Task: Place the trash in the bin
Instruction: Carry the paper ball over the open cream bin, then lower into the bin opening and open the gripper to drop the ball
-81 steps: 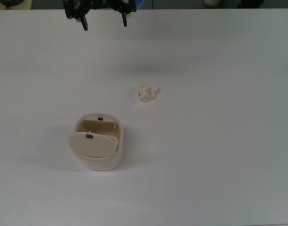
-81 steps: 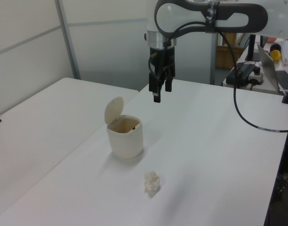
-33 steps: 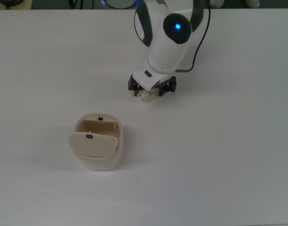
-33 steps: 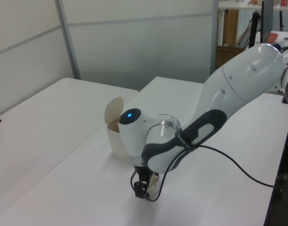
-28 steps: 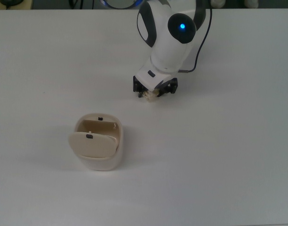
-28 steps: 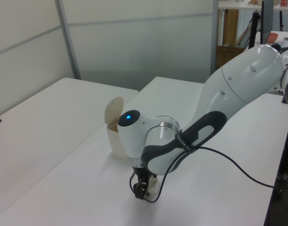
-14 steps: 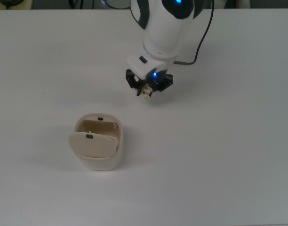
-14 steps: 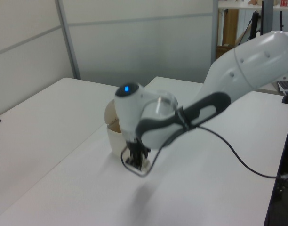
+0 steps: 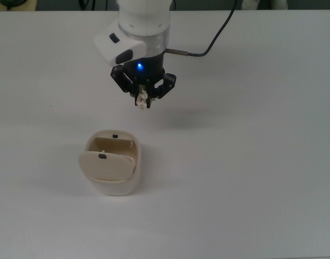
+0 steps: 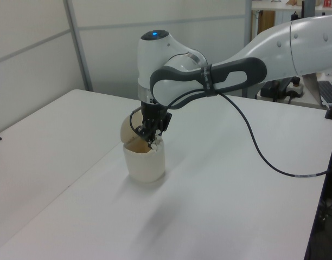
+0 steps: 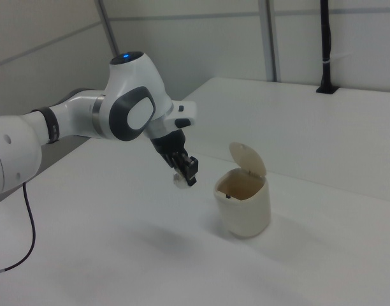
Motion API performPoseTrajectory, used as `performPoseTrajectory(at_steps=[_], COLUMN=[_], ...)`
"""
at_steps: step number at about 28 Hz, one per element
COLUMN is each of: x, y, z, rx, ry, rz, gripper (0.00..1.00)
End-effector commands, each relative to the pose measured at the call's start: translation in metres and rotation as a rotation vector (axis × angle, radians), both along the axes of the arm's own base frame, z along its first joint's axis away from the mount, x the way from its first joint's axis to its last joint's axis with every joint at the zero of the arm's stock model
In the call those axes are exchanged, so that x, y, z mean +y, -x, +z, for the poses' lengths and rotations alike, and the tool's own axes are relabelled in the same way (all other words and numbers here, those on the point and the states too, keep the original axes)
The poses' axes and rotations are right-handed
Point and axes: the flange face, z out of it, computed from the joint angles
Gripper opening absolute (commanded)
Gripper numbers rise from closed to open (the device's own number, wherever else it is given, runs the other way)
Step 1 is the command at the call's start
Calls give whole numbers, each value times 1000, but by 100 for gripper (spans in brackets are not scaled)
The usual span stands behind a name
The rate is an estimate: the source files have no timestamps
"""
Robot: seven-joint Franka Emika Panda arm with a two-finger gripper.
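My gripper (image 9: 143,101) (image 10: 153,142) (image 11: 186,178) hangs in the air, shut on the trash (image 9: 143,98) (image 11: 180,182), a small cream-white paper wad of which only a bit shows between the black fingers. The bin (image 9: 112,162) (image 10: 145,160) (image 11: 244,202) is a rounded cream-beige tub standing on the white table with its flap lid (image 9: 105,165) (image 11: 248,158) swung up and its mouth open. In the top view the gripper is above and slightly right of the bin; in the right view it hangs left of the bin's rim, a little above it.
The white table (image 9: 251,162) runs to all sides of the bin. A black cable (image 9: 219,33) trails from the arm toward the top view's upper edge. A second white table (image 10: 41,141) lies at the left view's left.
The gripper closed on the trash where it lay on the table, lifted it, and has carried it toward the top view's left, nearer the bin. The bin has not moved.
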Motion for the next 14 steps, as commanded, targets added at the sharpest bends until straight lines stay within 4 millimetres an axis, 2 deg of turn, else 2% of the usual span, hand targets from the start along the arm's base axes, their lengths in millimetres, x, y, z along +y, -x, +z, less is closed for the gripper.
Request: performPoseTrajectory(at_steps=[1,2,5,10,14], x=[0,-1,-23,-55,-66], y=[-11,-12,-21,-38,-47], z=[-9,-6,-4,-21,-23], rx=[20,14,-2,-7,-32], ry=[-17,-17,-18,-11,-8], rz=[2,-1,-40,-84,-97], gripper=[7,7,7,7,7])
